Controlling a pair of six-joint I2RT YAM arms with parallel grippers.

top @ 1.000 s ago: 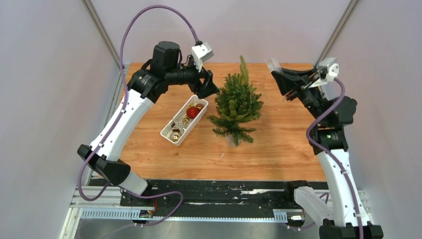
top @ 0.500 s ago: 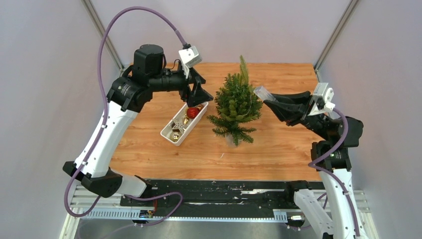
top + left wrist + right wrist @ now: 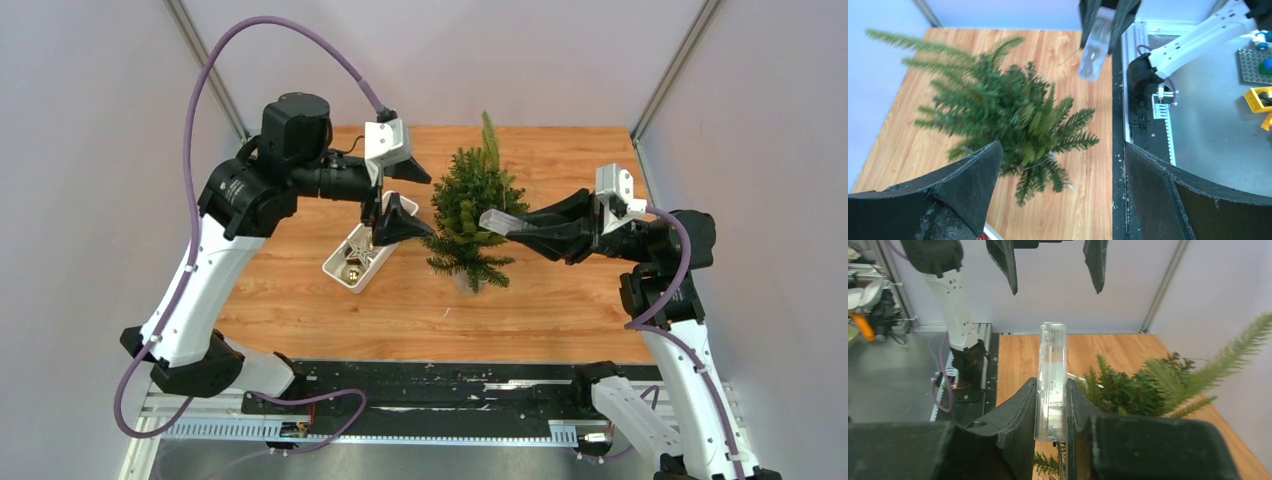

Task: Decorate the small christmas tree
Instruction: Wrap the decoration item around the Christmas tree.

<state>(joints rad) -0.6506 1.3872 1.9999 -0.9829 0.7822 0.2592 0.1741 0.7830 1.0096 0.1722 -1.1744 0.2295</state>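
Small christmas tree [image 3: 472, 215] stands mid-table [image 3: 560, 300]. White tray [image 3: 333, 267] w/ ornaments [image 3: 352, 270] lies just left of it, far end hidden under left gripper [image 3: 428, 207] (jaws spread wide, nothing btwn them). Right gripper [image 3: 518, 228] pinches a clear flat piece [image 3: 495, 220], tip over tree's middle. Tree base hard to make out under foliage; can't tell what the piece is.

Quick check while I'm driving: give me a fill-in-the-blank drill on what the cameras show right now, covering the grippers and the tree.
1. The right gripper is shut on a ____ plastic piece.
2. The left gripper hangs beside the tree with its jaws ____.
3. In the top view, the small christmas tree stands between the white tray and the ____ gripper.

Missing words: clear; open; right
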